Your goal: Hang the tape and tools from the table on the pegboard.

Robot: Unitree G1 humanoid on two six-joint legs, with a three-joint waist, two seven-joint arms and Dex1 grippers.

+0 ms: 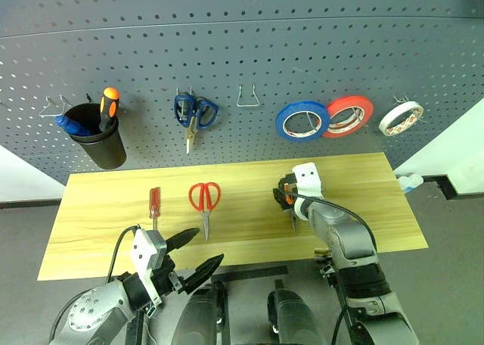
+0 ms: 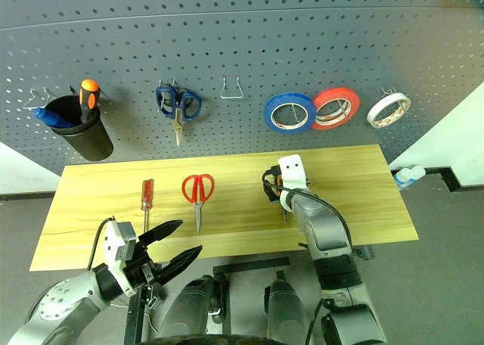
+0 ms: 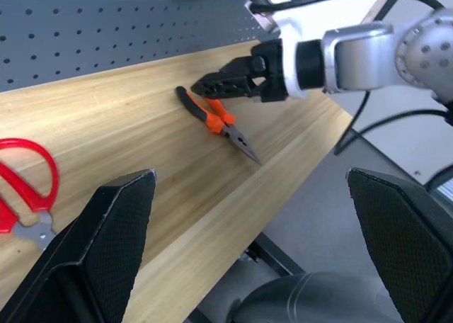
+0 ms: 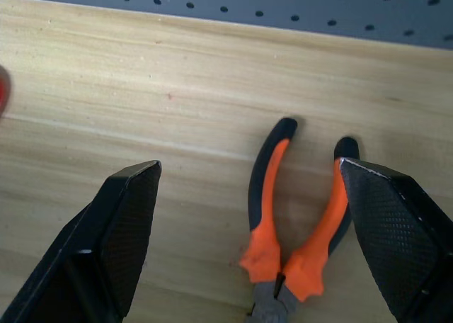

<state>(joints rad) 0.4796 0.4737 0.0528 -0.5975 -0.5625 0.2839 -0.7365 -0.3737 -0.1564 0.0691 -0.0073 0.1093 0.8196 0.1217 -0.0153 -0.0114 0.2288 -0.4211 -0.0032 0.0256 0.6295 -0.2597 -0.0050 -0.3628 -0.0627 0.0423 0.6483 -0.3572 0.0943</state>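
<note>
Right tool (image 4: 248, 217) is spread wide and hanging just over the pliers (image 4: 294, 224), which lie flat on the desk (image 1: 106, 201) with their orange-and-black handles between its fingers, not gripped. Left tool (image 1: 198, 256) is also wide apart with nothing in it, at the desk's near edge, with the red scissors (image 1: 204, 200) and red screwdriver (image 1: 154, 204) just beyond it. The cream tape (image 1: 401, 118) already hangs on the pegboard (image 1: 242, 50), up and right of the right tool.
</note>
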